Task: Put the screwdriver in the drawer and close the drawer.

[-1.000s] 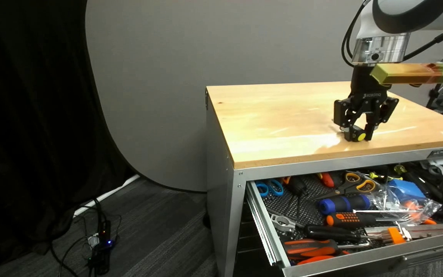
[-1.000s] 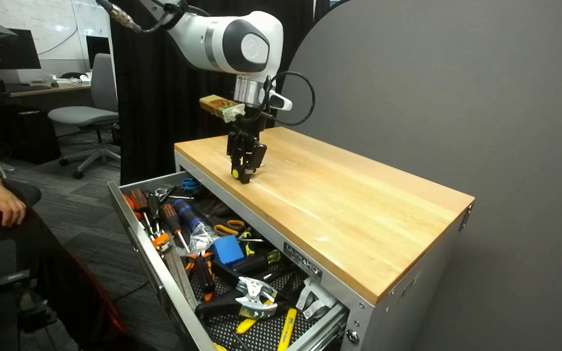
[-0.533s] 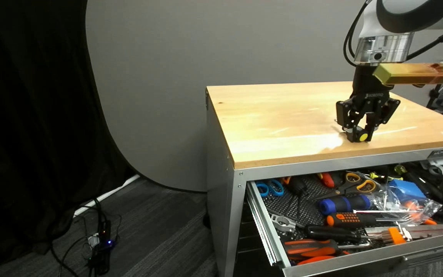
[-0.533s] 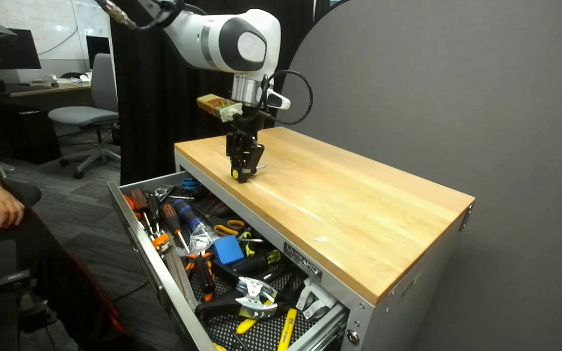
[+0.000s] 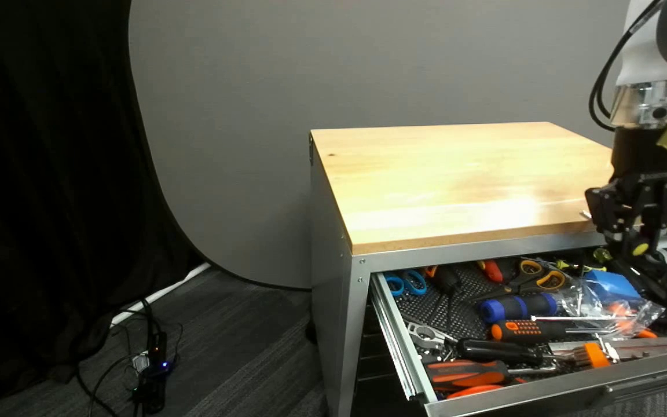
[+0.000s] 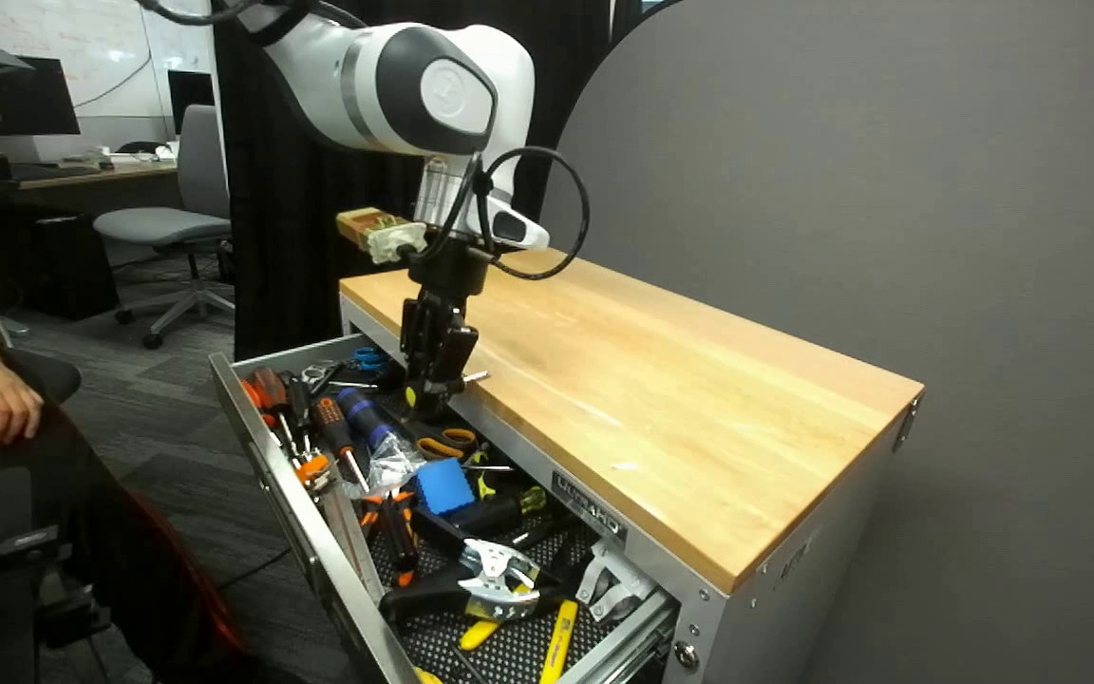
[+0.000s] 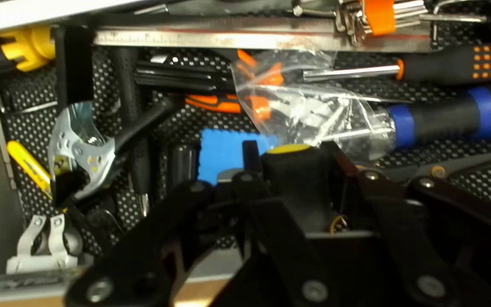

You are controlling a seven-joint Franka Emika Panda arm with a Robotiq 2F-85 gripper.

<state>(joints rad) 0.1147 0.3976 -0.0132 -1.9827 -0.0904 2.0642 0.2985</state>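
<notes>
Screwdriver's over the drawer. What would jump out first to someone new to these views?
Probably the tool-filled drawer, pulled out below the wooden top in both exterior views. Next, above the drawer, the black gripper holding the screwdriver, whose yellow end cap shows near the centre of the wrist view. Inside the drawer, a blue block beside a clear plastic bag also catches the eye.

The black two-fingered gripper (image 5: 631, 240) has carried the dark, yellow-ended screwdriver (image 7: 296, 183) over the grey metal drawer (image 5: 542, 390), its shank (image 6: 477, 377) seemingly crossing the front edge of the wooden counter (image 6: 651, 380).
</notes>
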